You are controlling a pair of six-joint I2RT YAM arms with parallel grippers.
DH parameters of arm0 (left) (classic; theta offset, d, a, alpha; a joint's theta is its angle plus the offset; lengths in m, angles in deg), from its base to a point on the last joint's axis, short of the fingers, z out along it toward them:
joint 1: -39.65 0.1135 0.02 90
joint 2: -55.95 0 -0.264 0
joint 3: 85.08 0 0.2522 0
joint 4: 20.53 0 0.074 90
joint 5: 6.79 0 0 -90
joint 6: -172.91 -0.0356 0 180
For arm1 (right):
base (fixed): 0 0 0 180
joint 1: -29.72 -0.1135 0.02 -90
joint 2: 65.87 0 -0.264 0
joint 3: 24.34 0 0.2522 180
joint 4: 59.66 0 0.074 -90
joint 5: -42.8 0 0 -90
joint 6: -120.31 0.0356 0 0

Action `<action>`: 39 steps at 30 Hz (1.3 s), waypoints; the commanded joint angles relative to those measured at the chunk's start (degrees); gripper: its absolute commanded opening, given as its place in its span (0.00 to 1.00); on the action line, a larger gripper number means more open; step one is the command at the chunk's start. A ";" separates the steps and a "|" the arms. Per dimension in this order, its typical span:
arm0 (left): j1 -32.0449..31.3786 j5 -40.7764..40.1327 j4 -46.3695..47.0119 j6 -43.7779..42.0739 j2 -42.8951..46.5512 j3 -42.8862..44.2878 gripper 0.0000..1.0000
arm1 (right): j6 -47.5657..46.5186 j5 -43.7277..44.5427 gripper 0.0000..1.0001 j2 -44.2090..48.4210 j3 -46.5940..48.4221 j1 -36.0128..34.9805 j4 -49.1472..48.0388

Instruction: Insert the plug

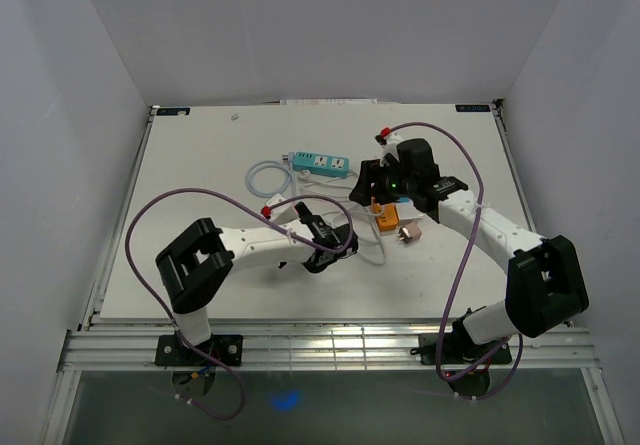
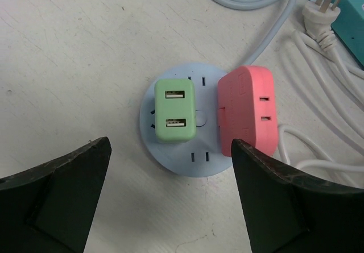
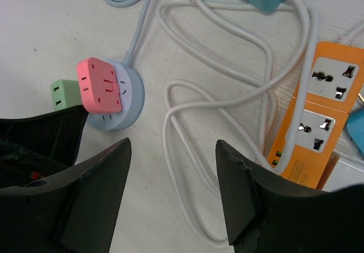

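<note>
The green plug [image 2: 174, 110] sat seated in the round pale-blue socket hub [image 2: 187, 163], USB ports facing up. A pink adapter [image 2: 247, 111] occupied the same hub, just beside the plug on its right in the left wrist view. The left gripper [image 2: 170, 145] hung above the hub with jaws spread wide, touching neither item. The right gripper [image 3: 173, 145] stood partly open and empty over loops of white cable [image 3: 165, 133], near an orange power strip [image 3: 318, 111] on the table [image 2: 68, 65].
</note>
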 commanded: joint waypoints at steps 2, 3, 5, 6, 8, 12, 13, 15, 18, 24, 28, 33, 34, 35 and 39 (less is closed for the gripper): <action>-0.10 2.07 -1.01 -4.25 5.96 1.78 0.98 | -0.59 -1.30 0.67 -0.71 4.09 -0.02 -0.06; -0.10 2.86 -0.67 -6.09 6.58 1.78 0.98 | -0.67 -1.56 0.67 -0.80 4.35 -0.02 0.03; -0.10 3.65 -0.40 -7.77 7.98 1.78 0.98 | -0.85 -2.79 0.67 -1.32 5.14 -0.02 0.38; -0.01 4.61 0.73 -10.82 9.64 1.69 0.98 | -1.02 -3.23 0.66 -1.59 5.49 -0.02 0.82; 0.08 5.76 2.23 -13.91 11.76 1.26 0.98 | -1.11 -5.25 0.66 -2.20 6.29 -0.11 1.08; 5.24 13.57 18.61 -29.71 23.41 -4.97 0.98 | -0.94 -8.76 0.65 -2.73 6.38 -0.37 0.29; 6.14 16.63 21.37 -34.71 25.72 -8.55 0.97 | -0.94 -9.12 0.65 -2.82 6.46 -0.55 0.29; 8.68 18.67 27.34 -38.61 29.77 -11.39 0.92 | -1.02 -9.47 0.65 -3.17 6.90 -1.25 0.47; 11.67 22.02 28.43 -43.54 33.56 -12.99 0.79 | -1.11 -9.56 0.64 -3.78 7.52 -2.04 0.64; 12.91 23.42 25.80 -48.11 31.11 -8.86 0.56 | -0.67 -9.47 0.63 -4.84 8.31 -2.75 0.56; 13.26 24.66 24.56 -49.43 28.74 -7.27 0.47 | -0.67 -9.21 0.63 -5.19 8.40 -2.84 0.56; 15.72 27.73 27.45 -52.50 26.98 -8.59 0.29 | -0.76 -9.04 0.63 -5.46 8.31 -2.84 0.82; 16.59 28.08 27.72 -52.69 26.71 -8.59 0.22 | -0.76 -9.03 0.63 -5.37 8.31 -3.01 0.91; 16.86 28.17 27.73 -52.69 26.36 -8.50 0.16 | -0.76 -9.03 0.63 -5.37 8.31 -2.93 0.82; 17.66 28.00 27.73 -53.65 24.87 -7.80 0.11 | -0.94 -8.68 0.63 -5.46 8.14 -2.92 0.82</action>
